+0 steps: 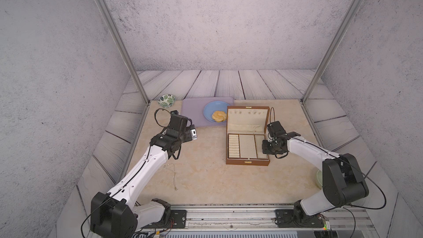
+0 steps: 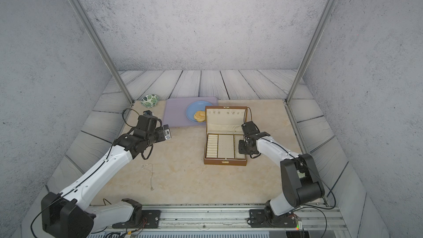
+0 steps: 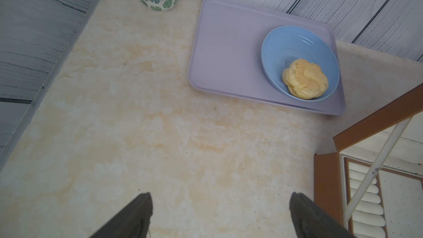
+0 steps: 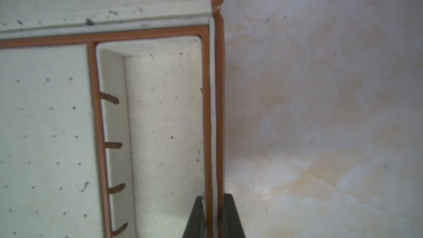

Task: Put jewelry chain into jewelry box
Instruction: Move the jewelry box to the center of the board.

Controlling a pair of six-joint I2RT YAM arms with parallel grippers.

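Nearer the robot's base than wide-open, empty left claw point(image 3: 219, 200), jewelry chain point(image 1: 174, 177), right claw point(image 4: 214, 199) pinching jewelry box point(image 1: 248, 162) wall

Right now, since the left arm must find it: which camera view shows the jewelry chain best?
A top view: both top views show the whole jewelry chain lying loose on the table, apart from the jewelry box. Neither wrist view clearly shows it.
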